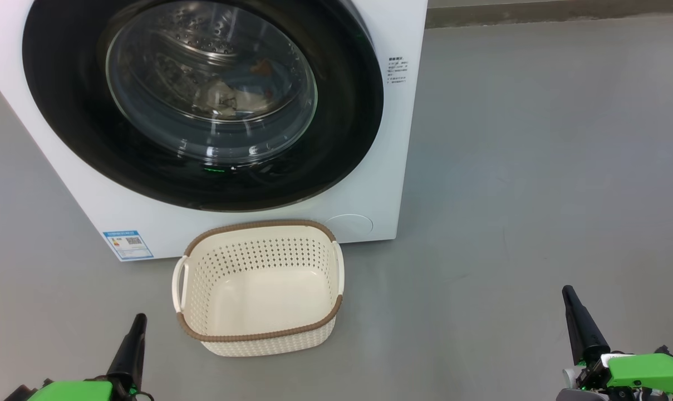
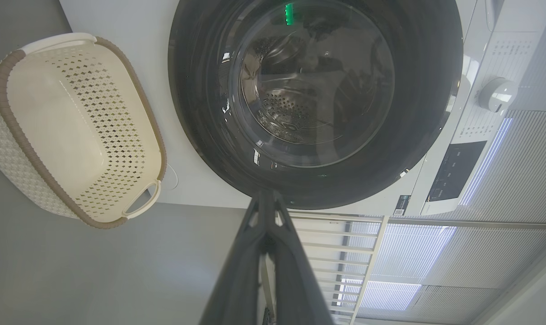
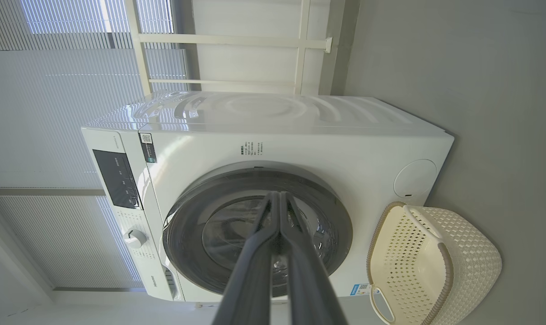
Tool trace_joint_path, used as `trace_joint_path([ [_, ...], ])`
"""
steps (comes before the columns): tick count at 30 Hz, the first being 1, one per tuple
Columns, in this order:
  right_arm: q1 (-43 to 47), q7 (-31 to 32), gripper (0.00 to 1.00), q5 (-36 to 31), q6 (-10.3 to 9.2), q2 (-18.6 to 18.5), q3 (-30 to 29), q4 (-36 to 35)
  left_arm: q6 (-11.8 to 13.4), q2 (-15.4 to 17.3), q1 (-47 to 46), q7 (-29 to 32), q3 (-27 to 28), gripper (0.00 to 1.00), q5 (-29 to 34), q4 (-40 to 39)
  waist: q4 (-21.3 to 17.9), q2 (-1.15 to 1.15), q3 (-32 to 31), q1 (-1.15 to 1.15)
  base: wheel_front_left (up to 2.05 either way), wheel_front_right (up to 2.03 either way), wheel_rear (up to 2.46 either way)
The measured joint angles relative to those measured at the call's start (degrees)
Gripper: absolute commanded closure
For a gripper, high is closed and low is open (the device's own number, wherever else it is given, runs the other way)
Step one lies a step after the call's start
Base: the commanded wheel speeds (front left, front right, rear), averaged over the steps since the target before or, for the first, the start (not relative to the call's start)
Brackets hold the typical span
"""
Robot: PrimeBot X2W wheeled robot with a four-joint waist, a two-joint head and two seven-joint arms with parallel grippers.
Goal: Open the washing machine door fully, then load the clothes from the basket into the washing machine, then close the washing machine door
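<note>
The left pincer [image 1: 139,320] and right pincer [image 1: 569,292] are sitting pressed shut, holding nothing. The clothes [image 1: 241,92] are lying in the drum behind the closed door [image 1: 63,111], and the basket [image 1: 258,224] is standing empty on the floor before it. Soft and light, they are likely yielding to a pinch at any fold.

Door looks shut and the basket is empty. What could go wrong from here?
1. The door looks flush, but whether it latched cannot be seen; it might swing open.
2. The basket stands right in front of the washing machine; rolling forward could knock it.
</note>
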Motion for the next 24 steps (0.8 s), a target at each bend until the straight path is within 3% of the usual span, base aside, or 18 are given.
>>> trace_joint_path([
  [24,0.0,0.0,1.0,0.0,0.0,0.0,0.0,0.0,0.0,-0.02,-0.01,0.05,0.08,1.0,0.01,0.0,0.0,0.0,0.0,0.0,0.0,0.0,0.0],
])
